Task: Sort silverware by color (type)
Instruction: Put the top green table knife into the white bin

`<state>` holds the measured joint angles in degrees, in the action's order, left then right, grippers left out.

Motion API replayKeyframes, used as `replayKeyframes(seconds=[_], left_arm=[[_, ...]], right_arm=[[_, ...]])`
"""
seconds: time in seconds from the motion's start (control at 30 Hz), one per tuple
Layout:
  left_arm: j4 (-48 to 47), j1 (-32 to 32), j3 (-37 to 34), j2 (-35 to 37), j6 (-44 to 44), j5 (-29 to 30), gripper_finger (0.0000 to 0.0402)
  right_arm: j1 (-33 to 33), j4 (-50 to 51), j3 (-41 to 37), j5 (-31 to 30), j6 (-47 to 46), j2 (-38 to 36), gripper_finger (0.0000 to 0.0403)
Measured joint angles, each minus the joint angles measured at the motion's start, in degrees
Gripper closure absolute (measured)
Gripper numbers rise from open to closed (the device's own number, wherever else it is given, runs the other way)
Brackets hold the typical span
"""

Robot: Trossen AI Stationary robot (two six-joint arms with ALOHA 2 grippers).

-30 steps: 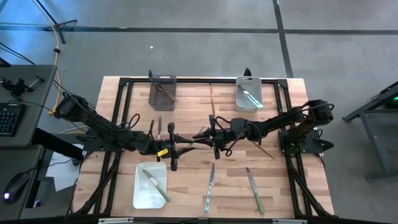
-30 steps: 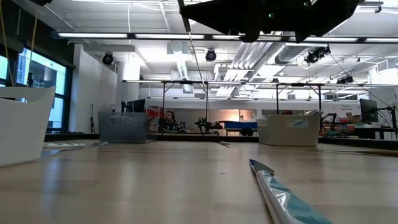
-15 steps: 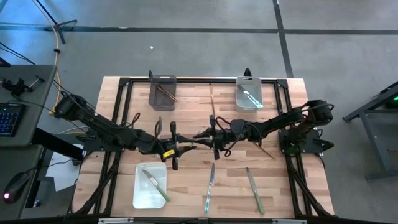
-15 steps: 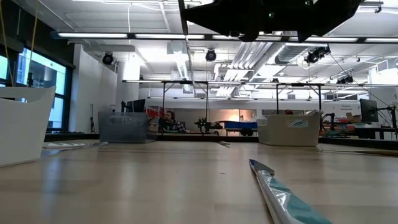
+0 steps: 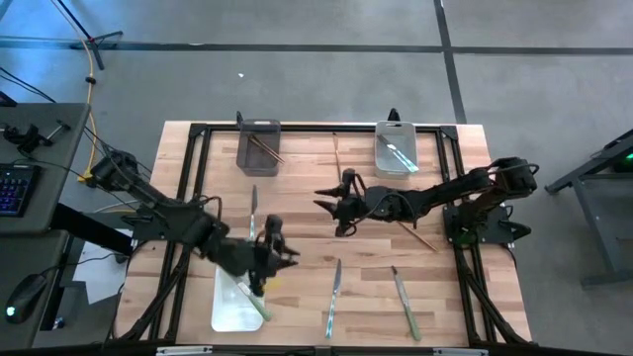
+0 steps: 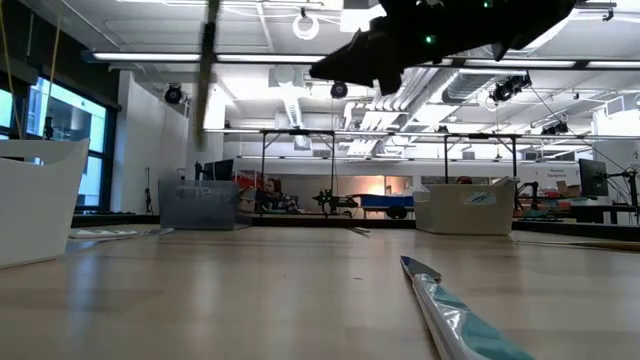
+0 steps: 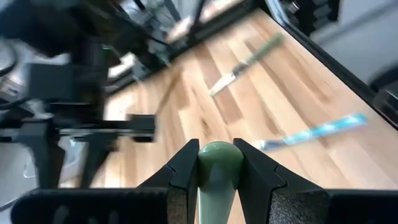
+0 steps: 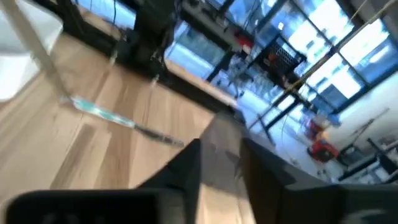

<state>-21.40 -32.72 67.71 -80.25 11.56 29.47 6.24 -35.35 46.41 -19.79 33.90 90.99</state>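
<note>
Beside the white bin, left claw clamps a green-handled utensil. Lower it well inside the rim before letting go. Right claw hangs mid-desk; its fingers are partly open.

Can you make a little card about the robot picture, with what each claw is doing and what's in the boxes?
Left gripper: shut on a green-handled utensil, at the white bin's edge
Right gripper: open, empty, mid-table
White bin: one green-handled knife
Grey bin: brown sticks
Clear bin: silvery utensil
Loose utensils: several on the table
</note>
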Motion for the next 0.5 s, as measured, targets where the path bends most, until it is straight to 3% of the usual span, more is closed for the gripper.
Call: replayKeyframes(seconds=[0.17, 0.37, 0.5], left_arm=[[-14.4, -3.7, 11.0, -6.3, -5.0, 1.6, 0.0333], [-34.2, -8.1, 25.6, -17.2, -13.6, 1.4, 0.0333], [-41.7, -11.0, 33.6, -22.9, -18.5, 0.3, 0.0333]], right_arm=[[0.2, 2.6, 0.0, -0.1, -1.6, -0.4, 0.0393], [0.9, 6.5, 0.0, -3.8, -3.4, -0.4, 0.0392], [0.9, 7.2, -0.5, -4.1, -5.4, -0.4, 0.0399]])
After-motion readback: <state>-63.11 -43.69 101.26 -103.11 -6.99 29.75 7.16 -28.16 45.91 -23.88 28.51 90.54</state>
